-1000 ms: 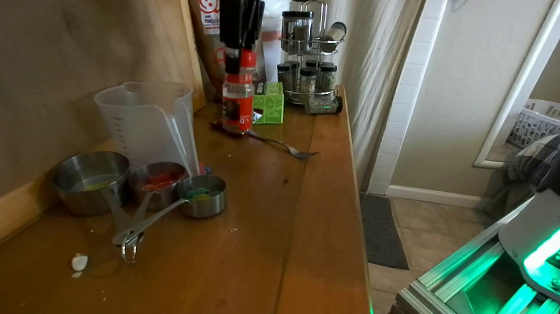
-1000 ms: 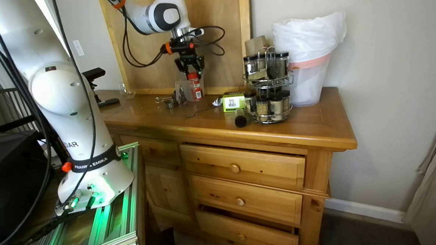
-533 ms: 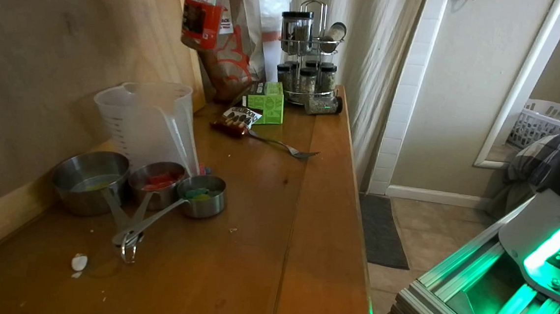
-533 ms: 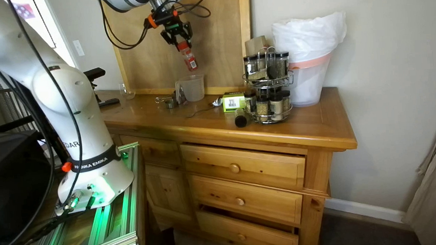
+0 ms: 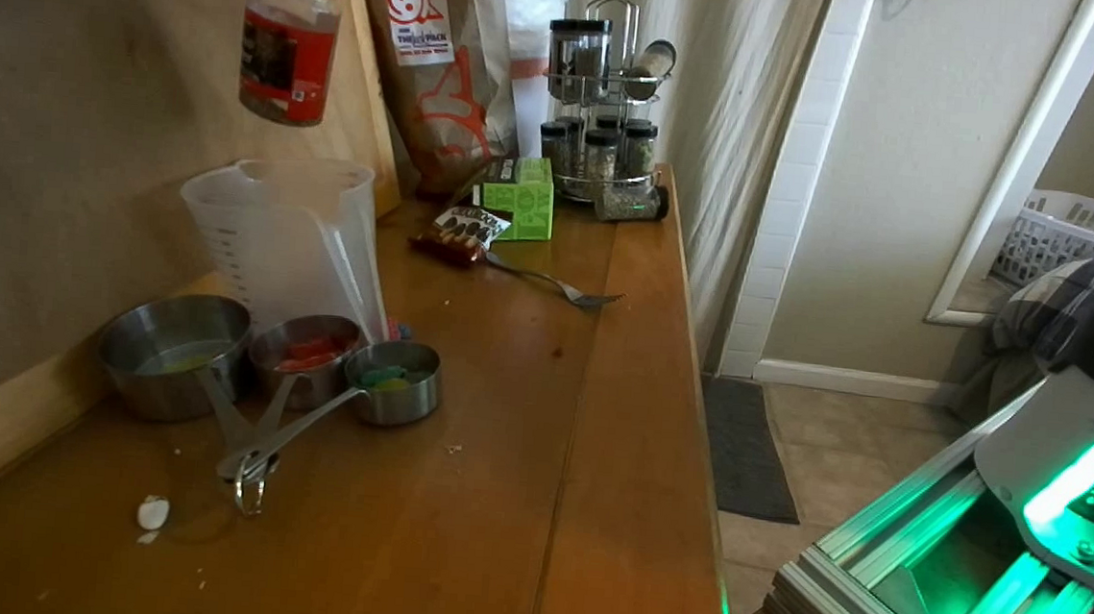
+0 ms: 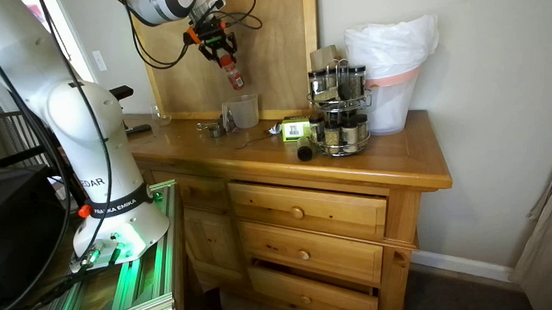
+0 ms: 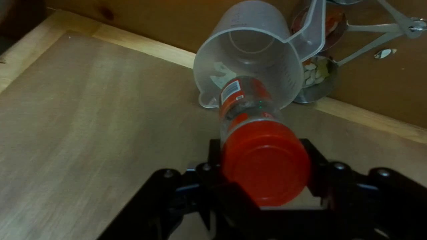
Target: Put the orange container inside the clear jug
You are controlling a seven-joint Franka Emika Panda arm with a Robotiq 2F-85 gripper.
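The black two-fingered gripper (image 6: 225,59) grasped the red-capped clear cylindrical bottle (image 6: 233,74) at its cap end, tilted in the air above the tall translucent plastic jug (image 5: 287,241), apart from its rim. The jug stood upright on the brown wooden dresser (image 6: 210,151) beside round metal measuring cups (image 5: 410,405).

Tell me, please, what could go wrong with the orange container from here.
The orange container hangs tilted, so its base may catch the rim of the clear jug when lowered. The end effector grips its upper end, so it might swing or slip on contact. A bumped jug could push the metal measuring cups beside it.
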